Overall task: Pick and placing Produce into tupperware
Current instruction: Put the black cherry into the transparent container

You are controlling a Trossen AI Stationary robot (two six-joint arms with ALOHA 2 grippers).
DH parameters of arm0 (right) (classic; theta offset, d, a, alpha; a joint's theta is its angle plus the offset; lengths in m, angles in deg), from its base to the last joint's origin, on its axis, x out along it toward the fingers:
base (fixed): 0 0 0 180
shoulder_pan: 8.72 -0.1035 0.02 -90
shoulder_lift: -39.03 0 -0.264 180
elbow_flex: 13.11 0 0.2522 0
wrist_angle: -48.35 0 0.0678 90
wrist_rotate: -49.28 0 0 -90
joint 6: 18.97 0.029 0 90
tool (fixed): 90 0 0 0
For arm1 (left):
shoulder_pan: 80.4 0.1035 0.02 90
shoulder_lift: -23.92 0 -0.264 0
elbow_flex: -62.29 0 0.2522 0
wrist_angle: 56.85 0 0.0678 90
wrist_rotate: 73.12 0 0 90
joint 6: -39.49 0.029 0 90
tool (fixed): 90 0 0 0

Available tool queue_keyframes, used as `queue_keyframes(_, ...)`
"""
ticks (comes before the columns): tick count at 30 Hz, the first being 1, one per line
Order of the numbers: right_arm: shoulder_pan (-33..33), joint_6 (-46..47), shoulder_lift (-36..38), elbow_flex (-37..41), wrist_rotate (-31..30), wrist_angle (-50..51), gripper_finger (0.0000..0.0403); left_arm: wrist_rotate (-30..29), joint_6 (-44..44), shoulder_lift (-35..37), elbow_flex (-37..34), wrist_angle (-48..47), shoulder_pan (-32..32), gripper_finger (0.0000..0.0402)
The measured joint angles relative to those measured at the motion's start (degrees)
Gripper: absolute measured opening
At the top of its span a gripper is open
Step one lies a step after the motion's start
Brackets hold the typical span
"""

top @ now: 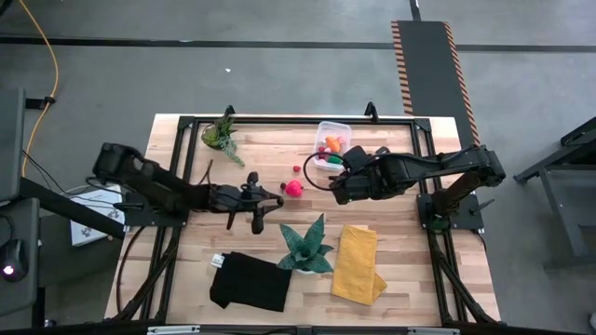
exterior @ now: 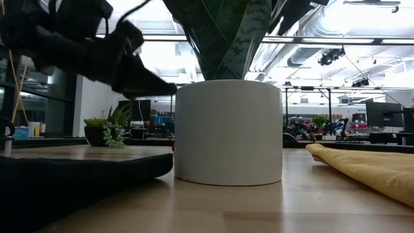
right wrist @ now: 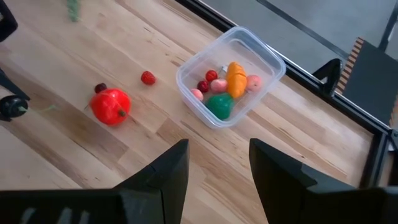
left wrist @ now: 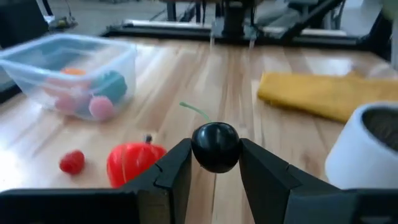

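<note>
Pale wood-plank worktop [top: 400, 270] on a black frame, grey concrete floor around it, and the low view looks into a big open workshop with ceiling ducts. The tupperware [top: 332, 141] sits at about 1 o'clock from centre, already holding several produce pieces [right wrist: 225, 87]. A red fruit [top: 294, 188] and a tiny red berry [right wrist: 147, 78] lie loose near the middle. The left end effector [left wrist: 216, 177] is pinching a dark cherry [left wrist: 215, 146] just beside the red fruit. The right end effector [right wrist: 219, 167], fingers spread, hovers next to the tub. Yellow cloth [top: 357, 263], black cloth [top: 250, 282] and a white-potted plant [exterior: 228, 129] sit toward 6 o'clock.
</note>
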Motion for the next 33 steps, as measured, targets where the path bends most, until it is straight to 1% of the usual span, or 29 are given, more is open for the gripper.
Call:
queue_keyframes(3,-0.02,-0.30,0.02,0.00,-0.02,-1.63,0.0160,-0.38,1.22,3.86,0.36,-1.28,0.00,0.0122)
queue_keyframes(6,0.00,-0.66,0.02,0.00,-0.08,-2.77,0.0160,-0.46,3.57,7.97,2.09,-6.57,0.00,0.0122)
queue_keyframes(10,0.00,-0.66,0.10,0.00,0.01,-3.73,0.0160,-0.97,7.95,12.36,6.70,-17.41,0.00,0.0122)
queue_keyframes(13,1.03,-1.51,1.34,0.00,2.53,-5.36,0.0160,-1.77,10.75,14.24,11.10,-25.97,0.02,0.0122)
queue_keyframes(16,2.85,-1.67,4.09,0.00,4.18,-5.87,0.0160,-3.35,13.56,14.93,15.43,-32.48,0.17,0.0122)
queue_keyframes(20,5.78,-2.97,9.34,0.00,6.09,-7.68,0.0160,-3.64,15.23,14.91,20.70,-39.16,2.78,0.0122)
queue_keyframes(22,7.20,-4.56,12.02,0.00,8.31,-9.93,0.0160,-3.52,15.55,15.36,23.08,-42.05,4.63,0.0122)
queue_keyframes(26,9.34,-7.66,16.19,0.00,11.80,-15.15,0.0160,-1.07,17.89,17.79,26.85,-45.28,8.60,0.0122)
queue_keyframes(30,11.29,-9.42,18.10,-0.02,15.33,-18.02,0.0160,1.31,20.29,20.61,30.64,-48.93,12.32,0.0122)
queue_keyframes(33,13.77,-11.17,18.22,0.08,18.75,-18.15,0.0160,2.67,22.65,22.32,33.65,-52.63,14.70,0.0122)
